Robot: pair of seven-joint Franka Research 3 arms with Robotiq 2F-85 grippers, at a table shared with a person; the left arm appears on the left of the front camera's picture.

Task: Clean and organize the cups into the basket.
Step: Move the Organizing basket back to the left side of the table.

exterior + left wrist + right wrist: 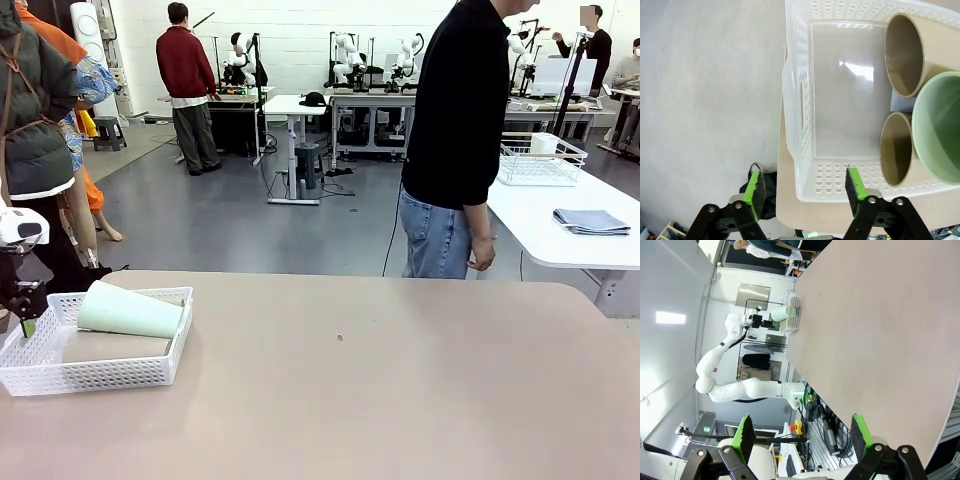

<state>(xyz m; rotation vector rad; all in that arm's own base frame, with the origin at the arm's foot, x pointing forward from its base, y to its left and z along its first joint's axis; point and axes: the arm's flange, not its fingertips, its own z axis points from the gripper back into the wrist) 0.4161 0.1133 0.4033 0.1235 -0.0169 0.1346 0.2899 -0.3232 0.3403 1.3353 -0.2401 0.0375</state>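
Note:
The white lattice basket stands at the table's left end. In it the pale mint cup lies on its side across a taupe cup. From above, the left wrist view shows the basket with two taupe cups and the mint cup lying at one end, mouths toward the camera. My left gripper hangs just off the basket's left end; its jaws are open over the basket's wall and hold nothing. My right gripper is open and empty, off the table's edge.
A person in a black top and jeans stands at the far side of the table. A second white table at the right carries a wire basket and a folded grey cloth.

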